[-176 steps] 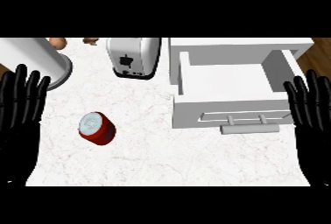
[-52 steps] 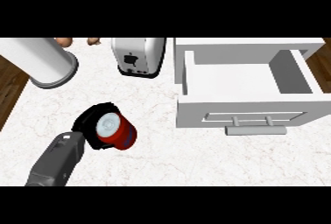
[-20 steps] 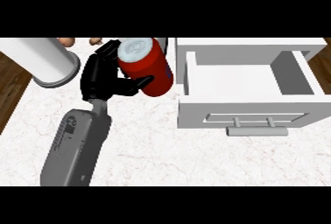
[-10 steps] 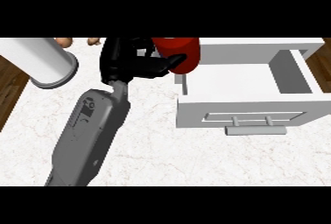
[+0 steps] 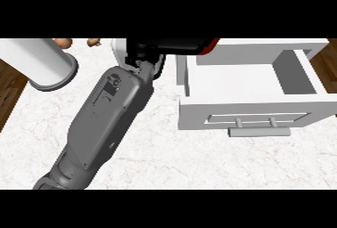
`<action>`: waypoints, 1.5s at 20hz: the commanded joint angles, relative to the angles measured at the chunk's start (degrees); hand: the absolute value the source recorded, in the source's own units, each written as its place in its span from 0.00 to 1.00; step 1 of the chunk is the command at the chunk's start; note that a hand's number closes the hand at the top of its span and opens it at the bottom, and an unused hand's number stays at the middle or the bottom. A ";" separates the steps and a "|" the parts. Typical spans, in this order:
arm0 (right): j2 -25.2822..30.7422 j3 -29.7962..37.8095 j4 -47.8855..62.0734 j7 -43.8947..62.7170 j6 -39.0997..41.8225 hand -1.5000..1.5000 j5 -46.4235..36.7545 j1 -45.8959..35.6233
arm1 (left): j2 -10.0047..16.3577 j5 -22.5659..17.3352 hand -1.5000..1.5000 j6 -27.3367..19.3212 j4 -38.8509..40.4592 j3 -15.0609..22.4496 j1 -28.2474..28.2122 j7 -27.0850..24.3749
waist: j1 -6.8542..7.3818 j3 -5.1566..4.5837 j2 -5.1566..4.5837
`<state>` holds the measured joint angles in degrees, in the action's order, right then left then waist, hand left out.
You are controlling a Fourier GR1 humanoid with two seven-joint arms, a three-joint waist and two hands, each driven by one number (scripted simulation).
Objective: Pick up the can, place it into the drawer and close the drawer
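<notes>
The left hand point(image 5: 161, 46) sits at 12 o'clock against the view's top edge, its black fingers wrapped around the red can point(image 5: 210, 44), which shows only as a sliver above the back left corner of the open drawer point(image 5: 250, 109). The drawer fills the 2 o'clock area, its handle point(image 5: 259, 132) facing 6 o'clock. The grey forearm point(image 5: 105, 116) slants up from 7 o'clock across the marble counter point(image 5: 197, 160). A white toaster point(image 5: 119, 48) peeks out just left of the hand, and a tall white cylinder point(image 5: 36, 60) stands at 10 o'clock.
</notes>
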<state>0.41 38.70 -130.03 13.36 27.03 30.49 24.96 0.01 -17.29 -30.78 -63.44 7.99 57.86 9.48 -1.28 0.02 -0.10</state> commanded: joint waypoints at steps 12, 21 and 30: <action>1.40 -0.74 -0.56 2.50 -0.49 0.00 1.04 -1.72 | -0.01 -14.28 1.00 -5.38 21.01 6.87 16.97 -8.28 | -1.82 0.04 -0.37; 1.72 -0.95 0.19 2.60 -1.10 0.00 -0.12 -4.13 | -0.01 -22.45 1.00 -8.88 28.34 13.13 21.67 -10.29 | -2.74 0.08 -0.65; 1.04 -1.78 -2.25 5.02 -2.23 0.00 -0.27 -4.35 | -0.01 -28.68 1.00 -7.78 34.24 17.63 22.84 -13.58 | -3.03 0.08 -0.83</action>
<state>1.88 37.51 -132.15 18.02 24.75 31.02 20.86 0.00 -43.68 -39.24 -32.86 24.71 79.08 -3.23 -4.13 0.08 -0.77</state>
